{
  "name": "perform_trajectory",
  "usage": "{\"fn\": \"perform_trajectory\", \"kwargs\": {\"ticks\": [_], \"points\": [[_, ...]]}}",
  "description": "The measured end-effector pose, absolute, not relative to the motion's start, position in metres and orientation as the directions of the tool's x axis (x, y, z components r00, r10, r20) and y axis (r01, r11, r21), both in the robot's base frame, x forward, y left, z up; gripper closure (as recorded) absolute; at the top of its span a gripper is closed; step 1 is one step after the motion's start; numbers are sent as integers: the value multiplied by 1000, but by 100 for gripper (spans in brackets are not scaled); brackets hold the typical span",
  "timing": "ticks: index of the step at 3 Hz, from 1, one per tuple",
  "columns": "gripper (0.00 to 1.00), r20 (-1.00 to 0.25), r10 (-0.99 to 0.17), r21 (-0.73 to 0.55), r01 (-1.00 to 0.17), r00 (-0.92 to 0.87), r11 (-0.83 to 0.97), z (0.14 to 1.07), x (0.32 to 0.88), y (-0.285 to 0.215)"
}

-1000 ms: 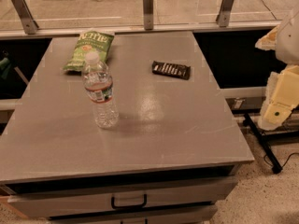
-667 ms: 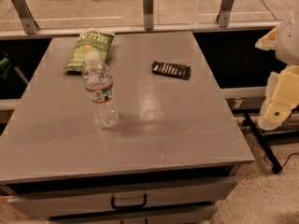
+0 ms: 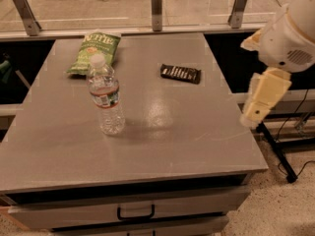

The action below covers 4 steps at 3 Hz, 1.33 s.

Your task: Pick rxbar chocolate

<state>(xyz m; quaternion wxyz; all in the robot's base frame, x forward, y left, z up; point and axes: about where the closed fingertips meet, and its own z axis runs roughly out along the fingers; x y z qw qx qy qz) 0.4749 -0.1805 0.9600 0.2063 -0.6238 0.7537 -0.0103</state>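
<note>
Grey table point(image 3: 162, 146), two drawers point(image 3: 133, 213) with black handles under its front edge. A clear water bottle point(image 3: 105, 95), white-capped, stands upright left of centre. A green chip bag point(image 3: 96, 50) lies flat just behind it, toward the far left corner. Metal rail posts point(image 3: 156, 9) stand behind the table.

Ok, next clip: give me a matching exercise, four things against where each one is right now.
Things:
1. rxbar chocolate
2. green chip bag
3. water bottle
4. gripper

Places:
A. off the right edge of the table, hanging beside it
B. standing upright, left of the tabletop's middle
C. lying flat near the back left corner
D. lying flat toward the back, right of the middle

Pairs: 1-D, 2-C, 3-B, 4-A.
</note>
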Motion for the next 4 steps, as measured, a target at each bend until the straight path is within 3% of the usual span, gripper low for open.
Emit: {"fn": "perform_trajectory", "kwargs": {"ticks": [2,4], "points": [[0,-454,-883,-301,-911,-121,280,922,573,-141],[0,-567,-795,-196,-903,-215,383,876,647,-114]]}}
